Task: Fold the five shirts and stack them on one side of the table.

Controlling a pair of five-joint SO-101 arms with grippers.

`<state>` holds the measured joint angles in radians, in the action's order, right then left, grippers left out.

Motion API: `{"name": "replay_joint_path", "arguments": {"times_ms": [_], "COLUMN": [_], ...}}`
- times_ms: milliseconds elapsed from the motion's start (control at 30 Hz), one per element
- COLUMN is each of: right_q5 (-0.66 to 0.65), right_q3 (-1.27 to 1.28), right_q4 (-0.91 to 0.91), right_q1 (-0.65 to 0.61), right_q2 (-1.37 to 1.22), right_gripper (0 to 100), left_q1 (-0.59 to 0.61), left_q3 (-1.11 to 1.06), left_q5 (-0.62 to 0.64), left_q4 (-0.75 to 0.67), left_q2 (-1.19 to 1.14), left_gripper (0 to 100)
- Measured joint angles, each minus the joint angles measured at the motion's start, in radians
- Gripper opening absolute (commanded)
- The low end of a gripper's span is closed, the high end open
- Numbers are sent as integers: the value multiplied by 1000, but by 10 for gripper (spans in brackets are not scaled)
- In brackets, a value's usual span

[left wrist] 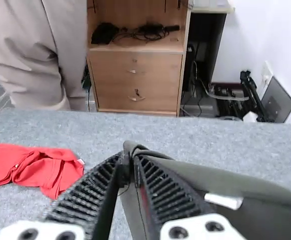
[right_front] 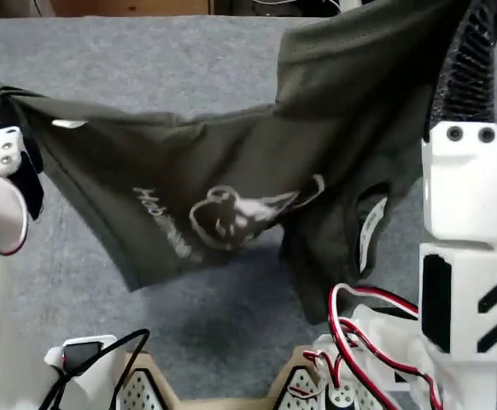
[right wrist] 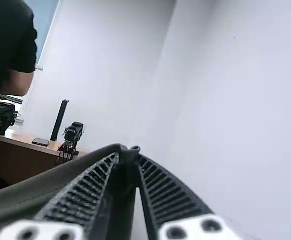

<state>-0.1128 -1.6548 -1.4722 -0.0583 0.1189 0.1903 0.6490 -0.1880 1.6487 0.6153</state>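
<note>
- Your left gripper [left wrist: 129,160] clamps its jaws on one edge of the dark olive shirt [right_front: 231,179].
- Your right gripper [right wrist: 128,156] has its jaws pinched on another edge.
- That shirt hangs stretched between them above the grey counter [right_front: 146,60].
- A crumpled red shirt [left wrist: 30,167] lies on the counter near the left gripper.

Table [right_front: 146,51]: grey, felt-like covering, spread from near edge to far edge.
Red shirt [left wrist: 30,167]: crumpled heap, lying on the grey covering at the left edge.
Arm bases [right_front: 334,389]: mounted on pale boards along the near edge.
</note>
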Motion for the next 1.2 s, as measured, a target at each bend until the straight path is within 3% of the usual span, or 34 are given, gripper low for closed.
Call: {"name": "replay_joint_path", "arguments": {"times_ms": [567, 733, 1067, 1200], "right_q5": [0, 0, -52, -66], "right_q3": [9, 94, 301, 321], "right_q4": [-11, 129, 598, 678], "right_q1": [8, 9, 9, 9], "right_q2": [84, 68, 6, 5], "right_gripper": [5, 5, 5, 5], "left_q1": [-5, -6, -9, -9], "left_q3": [21, -31, -175, -180], "left_q5": [35, 37, 110, 110], "left_q4": [2, 2, 2, 2], "left_q2": [163, 176, 176, 176], "left_gripper": [18, 18, 18, 18]}}
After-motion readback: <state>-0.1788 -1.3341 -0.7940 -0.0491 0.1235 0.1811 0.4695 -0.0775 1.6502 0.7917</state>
